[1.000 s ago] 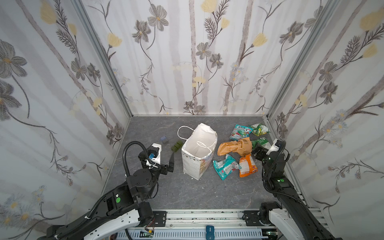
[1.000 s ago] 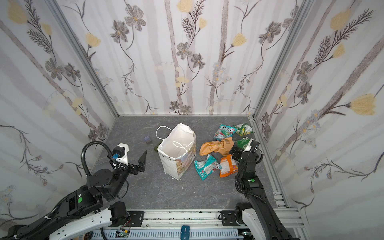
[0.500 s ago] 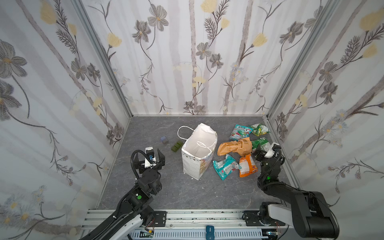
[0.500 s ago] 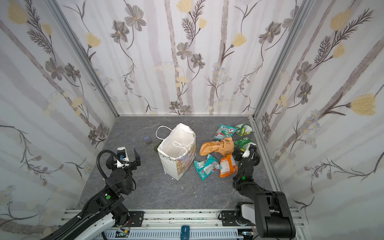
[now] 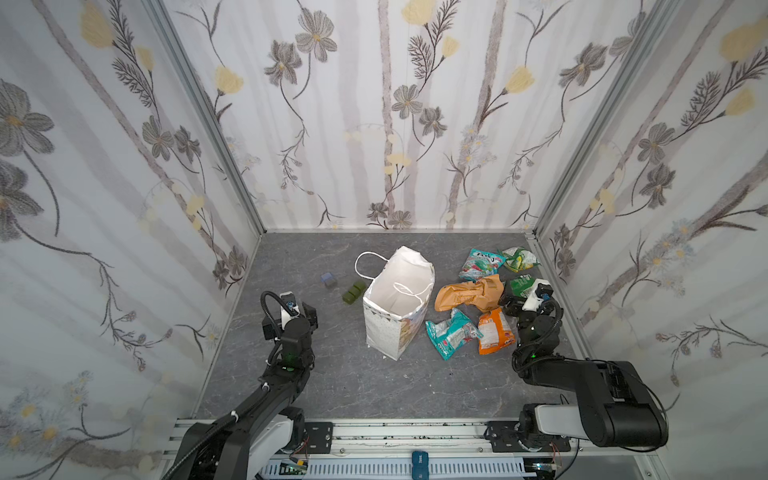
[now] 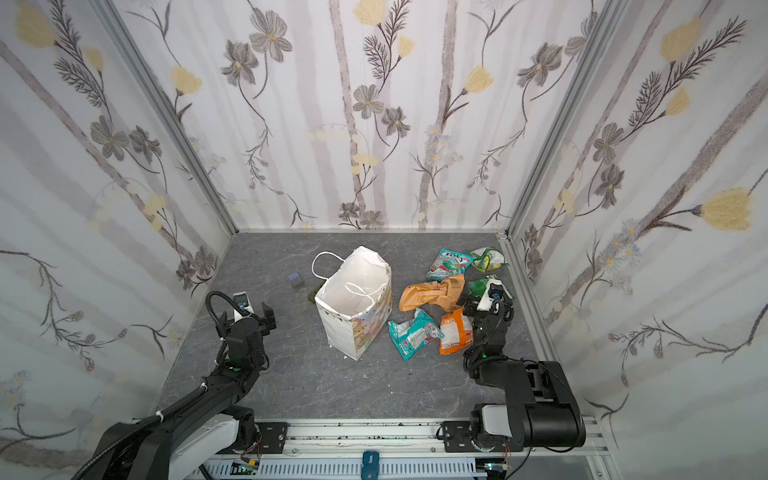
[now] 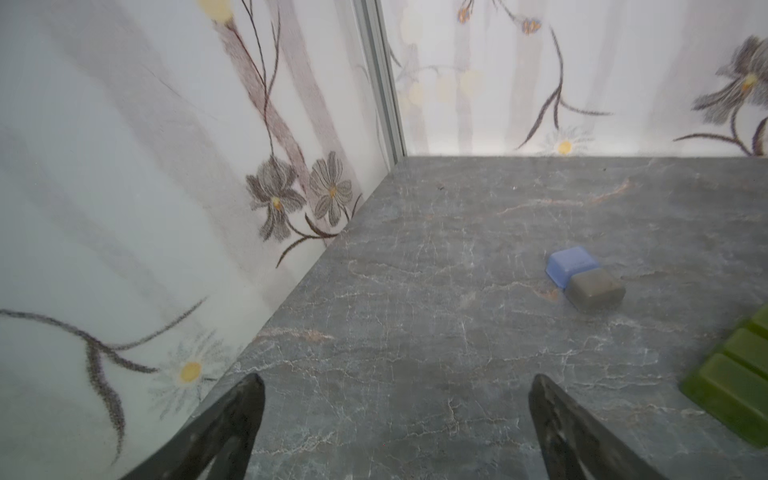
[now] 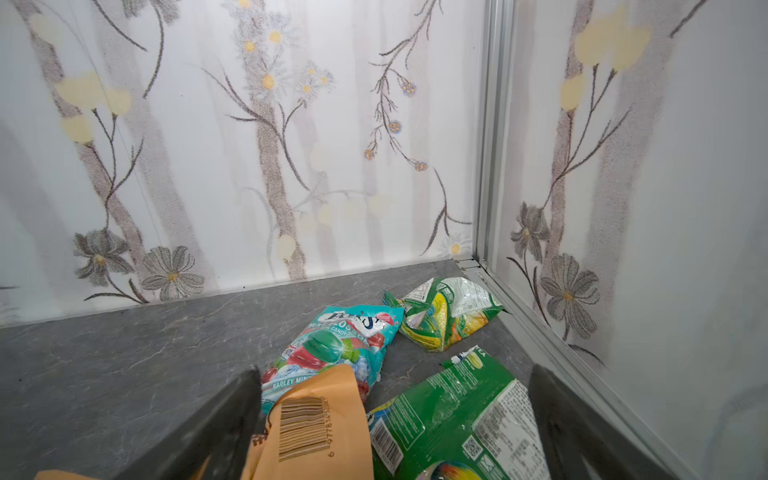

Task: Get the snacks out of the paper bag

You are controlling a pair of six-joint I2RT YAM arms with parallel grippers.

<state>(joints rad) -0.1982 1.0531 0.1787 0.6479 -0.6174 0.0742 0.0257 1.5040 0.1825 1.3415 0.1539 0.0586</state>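
Observation:
The white paper bag stands upright mid-table with its mouth open; only white lining shows inside. The snacks lie on the table to its right: a teal packet, a green-yellow one, a tan-brown one, a second teal one, an orange one and a green one. My right gripper hovers open over the tan-brown and green packets. My left gripper is open and empty, left of the bag.
A blue block with a grey block against it and dark green blocks lie left of the bag. Floral walls close in the left, back and right sides. A metal rail runs along the front.
My left gripper has pulled away from the bag toward the left wall. The right arm has folded down low at the front right, its gripper staying over the packets.

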